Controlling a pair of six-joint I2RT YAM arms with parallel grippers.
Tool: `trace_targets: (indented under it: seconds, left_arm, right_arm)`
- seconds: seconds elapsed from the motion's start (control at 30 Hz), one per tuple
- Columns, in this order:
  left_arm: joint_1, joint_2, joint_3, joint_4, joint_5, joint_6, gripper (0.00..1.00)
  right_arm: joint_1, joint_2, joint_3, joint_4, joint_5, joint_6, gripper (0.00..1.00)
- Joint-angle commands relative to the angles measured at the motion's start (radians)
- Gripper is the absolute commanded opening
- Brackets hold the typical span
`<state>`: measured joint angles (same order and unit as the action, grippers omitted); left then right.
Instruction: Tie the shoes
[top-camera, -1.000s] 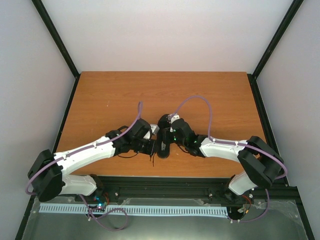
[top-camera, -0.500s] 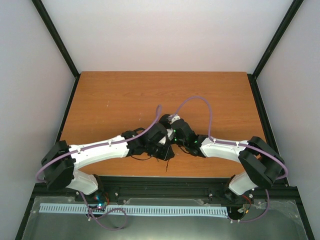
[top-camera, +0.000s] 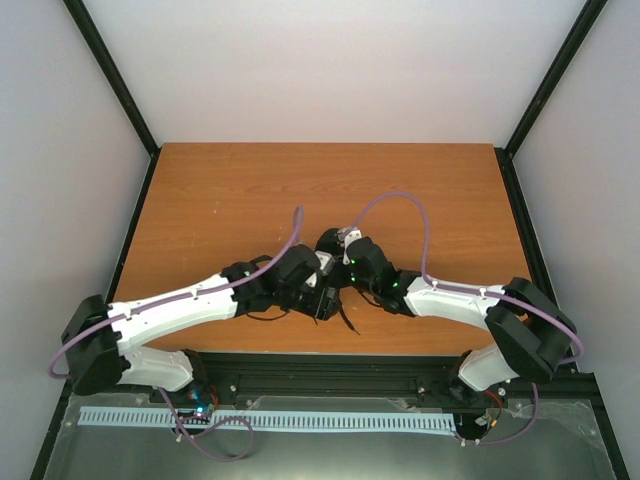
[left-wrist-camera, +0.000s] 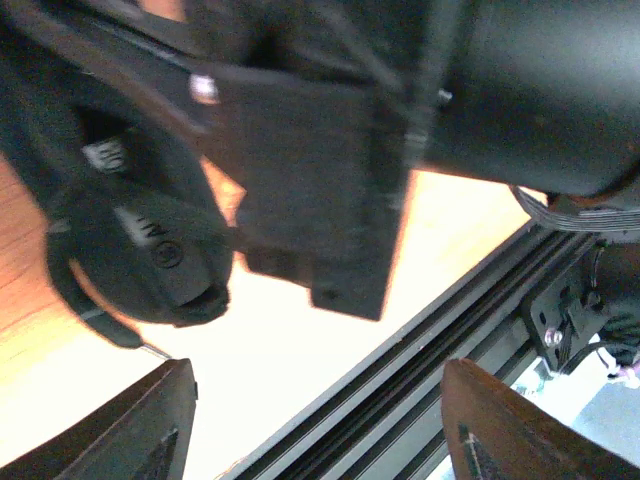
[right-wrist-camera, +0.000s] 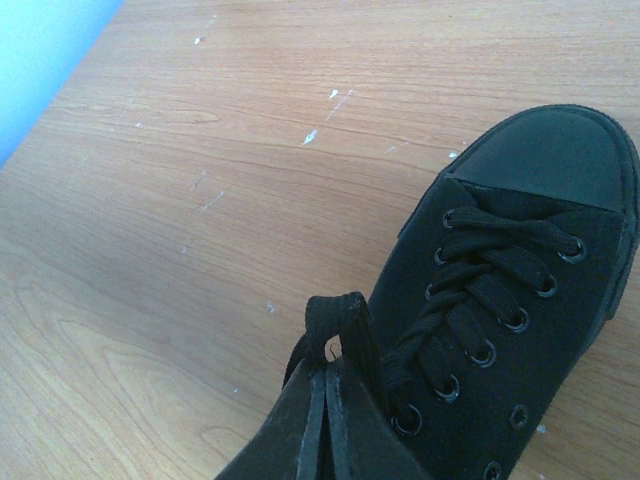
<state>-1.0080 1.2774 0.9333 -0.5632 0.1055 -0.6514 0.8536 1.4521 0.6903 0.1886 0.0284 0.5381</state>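
The shoe (right-wrist-camera: 520, 250) is a black low-top sneaker lying on the wooden table (right-wrist-camera: 180, 200), toe pointing away in the right wrist view. My right gripper (right-wrist-camera: 326, 372) is shut on a folded loop of black lace (right-wrist-camera: 340, 315) beside the eyelets. From above, the shoe (top-camera: 326, 243) is mostly hidden under both grippers. The left gripper (top-camera: 320, 298) sits at the shoe's near end, and the right gripper (top-camera: 338, 262) is over it. My left gripper (left-wrist-camera: 320, 440) is open wide, with only table and rail between its fingers (left-wrist-camera: 140, 435). A loose lace (top-camera: 347, 320) trails toward the front edge.
The black front rail (left-wrist-camera: 450, 330) runs close below the left gripper at the table's near edge. Dark, blurred gripper parts (left-wrist-camera: 320, 170) fill the upper left wrist view. Black frame posts (top-camera: 110, 80) and pale walls border the table (top-camera: 220, 200).
The left gripper has gone from shut to wide open. Its arm swung right toward the shoe, then eased back slightly left. The right gripper kept its grip on the lace loop.
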Motion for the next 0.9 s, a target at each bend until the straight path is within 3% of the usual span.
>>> trace_targets:
  seconds: [0.0, 0.13, 0.3, 0.6, 0.87]
  left_arm:
    - [0.117, -0.087, 0.0, -0.017, -0.009, 0.052, 0.73]
    - [0.214, -0.093, -0.009, 0.089, 0.058, 0.046, 0.72]
    - [0.273, -0.02, 0.002, 0.22, 0.101, 0.004, 0.64]
    - [0.295, 0.12, 0.022, 0.332, 0.134, -0.048, 0.53]
    - [0.295, 0.174, 0.02, 0.327, 0.112, -0.054, 0.4]
  right_arm:
    - [0.004, -0.026, -0.046, 0.079, -0.024, -0.026, 0.03]
    - [0.004, -0.018, -0.079, 0.129, -0.046, -0.04, 0.03]
    - [0.004, -0.016, -0.112, 0.184, -0.076, -0.056, 0.03]
    - [0.004, 0.006, -0.123, 0.203, -0.1, -0.076, 0.03]
    - [0.004, 0.018, -0.123, 0.207, -0.099, -0.076, 0.03]
